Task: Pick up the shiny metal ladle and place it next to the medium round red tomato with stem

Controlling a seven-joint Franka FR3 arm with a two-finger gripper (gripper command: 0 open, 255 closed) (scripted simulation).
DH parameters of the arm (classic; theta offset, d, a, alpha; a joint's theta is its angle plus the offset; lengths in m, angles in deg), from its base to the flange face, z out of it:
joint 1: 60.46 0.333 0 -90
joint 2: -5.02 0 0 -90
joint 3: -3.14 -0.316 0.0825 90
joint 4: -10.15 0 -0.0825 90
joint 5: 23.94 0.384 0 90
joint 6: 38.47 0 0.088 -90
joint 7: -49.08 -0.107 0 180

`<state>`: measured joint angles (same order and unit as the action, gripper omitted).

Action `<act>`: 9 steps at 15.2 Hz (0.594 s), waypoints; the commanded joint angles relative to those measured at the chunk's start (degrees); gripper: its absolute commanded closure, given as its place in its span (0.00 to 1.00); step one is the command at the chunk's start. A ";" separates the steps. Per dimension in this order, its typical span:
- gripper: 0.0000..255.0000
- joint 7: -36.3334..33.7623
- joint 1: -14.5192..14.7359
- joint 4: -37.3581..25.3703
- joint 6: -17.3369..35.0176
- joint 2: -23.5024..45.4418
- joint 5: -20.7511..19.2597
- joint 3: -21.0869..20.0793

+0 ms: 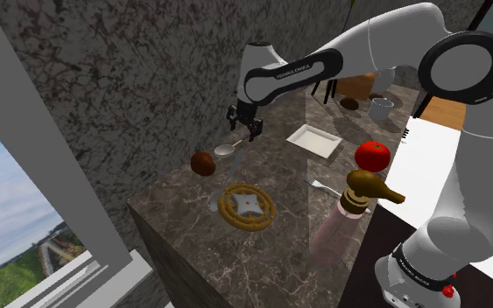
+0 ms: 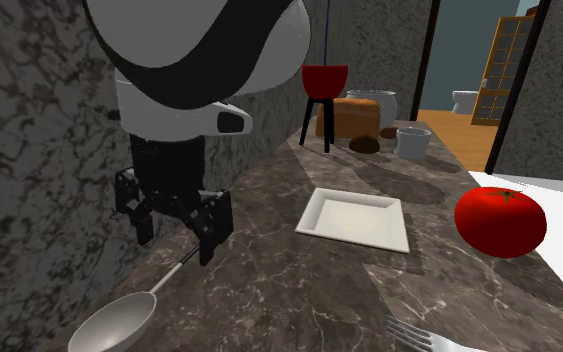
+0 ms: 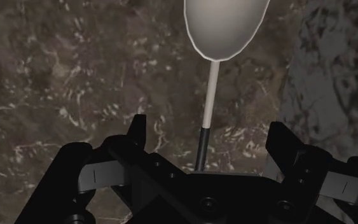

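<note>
The ladle [image 1: 226, 150] lies flat on the dark marble counter close to the stone wall, with a pale shiny bowl [image 2: 114, 322] and a thin handle [image 3: 210, 89] that turns dark at its end. My gripper [image 2: 174, 238] hangs over that handle end, open. The handle runs between the two fingers [image 3: 136, 130] without touching either. In the shoulder view the gripper [image 1: 242, 131] is just behind the ladle's bowl. The red tomato [image 1: 373, 156] with a small stem sits near the counter's opposite edge, well away from the ladle and large in the second exterior view [image 2: 500, 221].
A white square plate [image 2: 355, 218] lies between ladle and tomato. A fork [image 1: 323, 185], a round golden trivet [image 1: 246, 205], a brown ball [image 1: 203, 163] and a brown-capped bottle [image 1: 358, 197] stand nearer. Farther back are a red bowl on a stand [image 2: 324, 80], bread and a white mug [image 2: 412, 142].
</note>
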<state>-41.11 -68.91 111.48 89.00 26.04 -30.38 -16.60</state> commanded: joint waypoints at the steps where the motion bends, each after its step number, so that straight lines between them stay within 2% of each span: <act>1: 0.00 -1.37 0.44 -0.91 0.80 1.63 -0.62 0.48; 9: 0.00 -2.02 0.97 -0.24 3.94 4.21 -1.67 1.00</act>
<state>-43.09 -67.97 111.18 92.81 30.20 -32.02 -15.61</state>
